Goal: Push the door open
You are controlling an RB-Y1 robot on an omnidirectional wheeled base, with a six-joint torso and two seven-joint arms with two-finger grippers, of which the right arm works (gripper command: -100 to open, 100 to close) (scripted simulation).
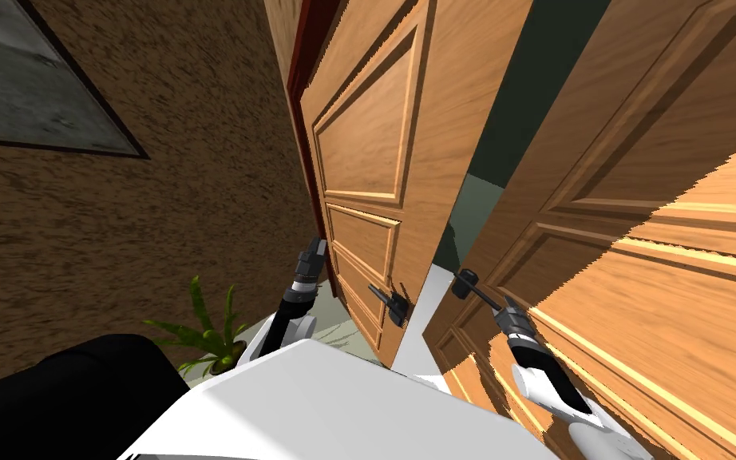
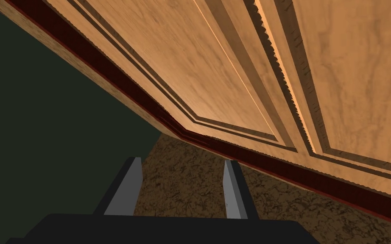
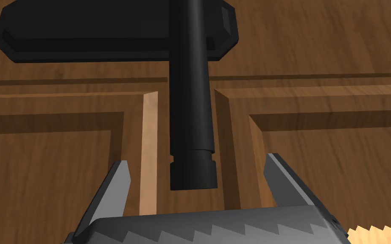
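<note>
Reaching toward the right door leaf (image 1: 638,200), the right claw (image 1: 512,307) sits at the free end of that leaf's black lever handle (image 1: 482,294). In the right wrist view the handle (image 3: 190,127) comes down from its dark backplate (image 3: 105,29) and ends between the two fingers (image 3: 120,182) of the right claw (image 3: 199,163). The fingers stand wide apart, one on each side of the lever. They do not touch it and they hold nothing. Behind the handle there is the brown wood of the door (image 3: 317,169) with its sunken panels.

The left claw (image 1: 316,246) is raised beside the left door leaf (image 1: 374,120), on its hinge side, near the dark red door frame (image 1: 304,72). In the left wrist view the left claw (image 2: 183,162) is also spread open and empty. It points to the place where the red frame (image 2: 118,91) meets the brown speckled wall (image 2: 190,190), with the panelled leaf (image 2: 190,55) just beyond.

The two leaves stand apart, and a gap (image 1: 470,160) between them shows a dark green wall and a pale floor. The left leaf has its own black handle (image 1: 394,303) at the edge of this gap. A green plant (image 1: 211,335) stands on the floor near the left arm, and a framed picture (image 1: 31,88) hangs on the brown wall (image 1: 159,224).
</note>
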